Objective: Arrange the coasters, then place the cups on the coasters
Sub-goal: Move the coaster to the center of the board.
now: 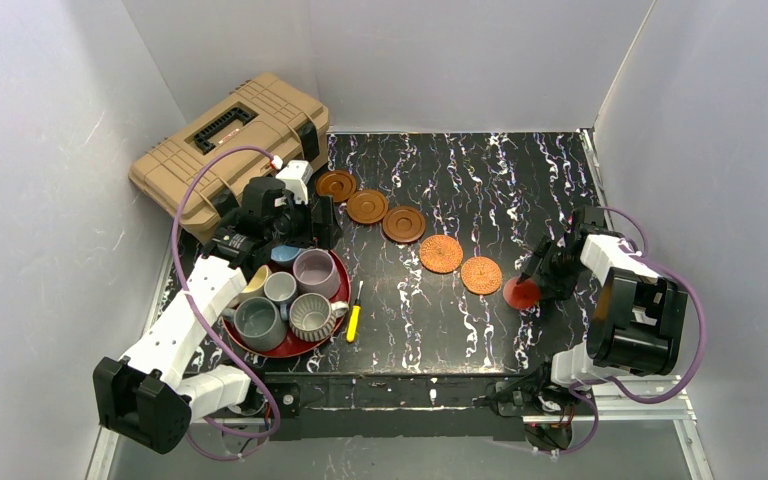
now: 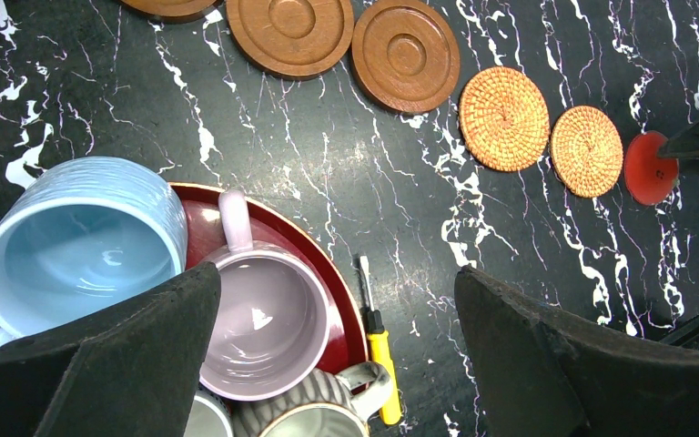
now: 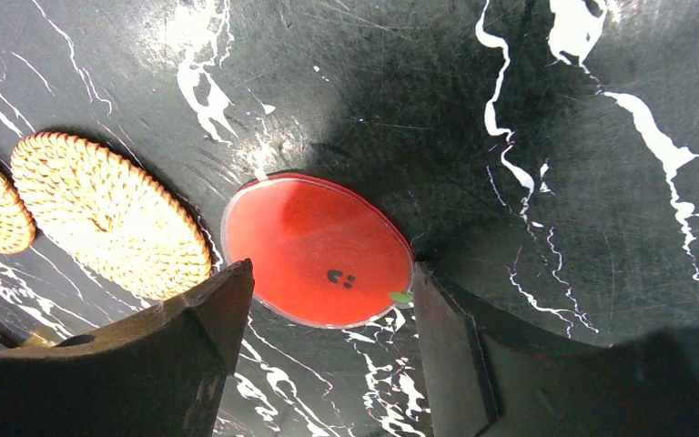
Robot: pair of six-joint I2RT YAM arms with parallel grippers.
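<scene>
Right claw point(image 3: 332, 282) straddles red coaster point(image 3: 309, 237), grip unclear; left claw point(image 2: 337, 278) spread wide, partly hiding blue mug point(image 2: 82, 237).

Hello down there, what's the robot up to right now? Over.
Left gripper open above the mugs on the tray. Right gripper straddles the red coaster, grip unclear. Other coasters lined up, bare. Screwdriver beside tray, clear of row.

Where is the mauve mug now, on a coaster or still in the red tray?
In the tray: the mauve mug stands upright, mouth up, on the red tray beside the light blue mug.
</scene>
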